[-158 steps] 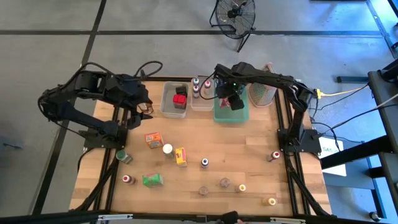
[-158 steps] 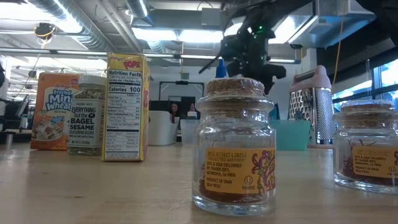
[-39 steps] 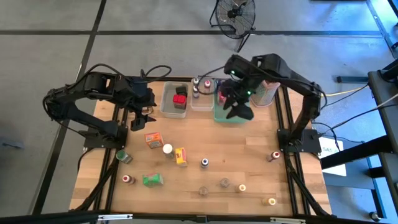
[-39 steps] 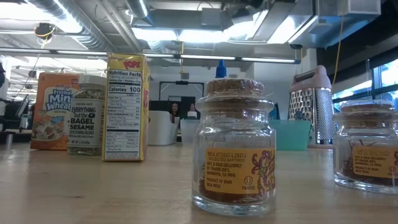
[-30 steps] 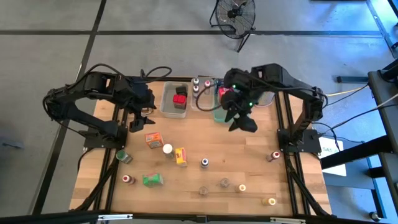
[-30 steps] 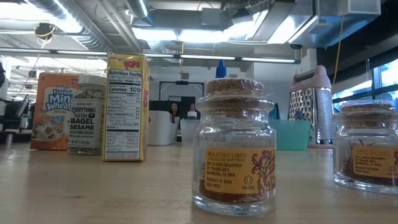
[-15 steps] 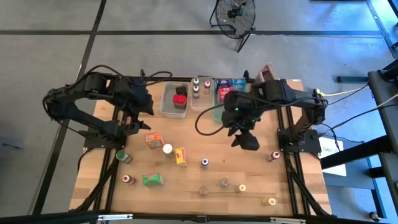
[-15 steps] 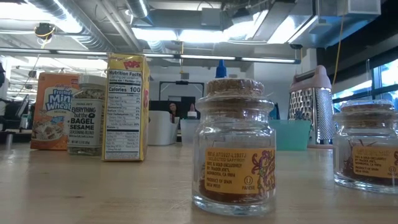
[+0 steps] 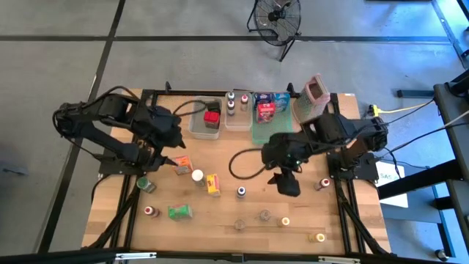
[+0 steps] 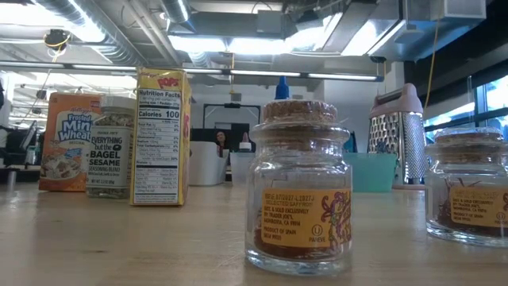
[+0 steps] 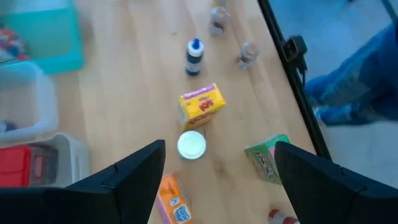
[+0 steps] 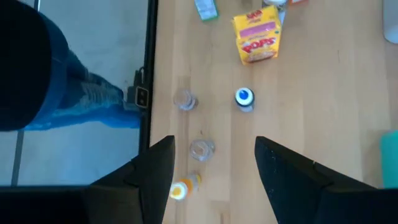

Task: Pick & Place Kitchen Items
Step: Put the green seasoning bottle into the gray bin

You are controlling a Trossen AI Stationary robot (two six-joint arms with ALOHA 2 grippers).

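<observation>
Small groceries stand scattered on the wooden table: an orange box [image 9: 180, 164], a white-capped jar [image 9: 198, 176], a yellow box [image 9: 213, 184], a blue-capped bottle [image 9: 241, 192], a green box [image 9: 179, 212] and cork-topped glass jars [image 10: 300, 199]. My left gripper [image 9: 170, 150] hovers open at the table's left, just beyond the orange box [image 11: 174, 205], with the white cap [image 11: 191, 144] ahead of it. My right gripper [image 9: 287, 183] hovers open right of the blue-capped bottle [image 12: 244, 98], empty. Neither gripper shows in the low view.
At the far edge sit a clear tub [image 9: 206, 117] with a red box, a second tub [image 9: 238, 110] with bottles, a green tray [image 9: 271, 132] with boxes, and a metal grater [image 9: 315, 92]. Small bottles [image 9: 325, 183] stand near the right edge. A person's legs show off the near edge [image 12: 74, 93].
My right gripper has swung from above the green tray toward the table's near edge and now hangs over the middle-right of the table. My left gripper has moved a little toward the near edge, closer to the orange box. The items on the table have stayed put.
</observation>
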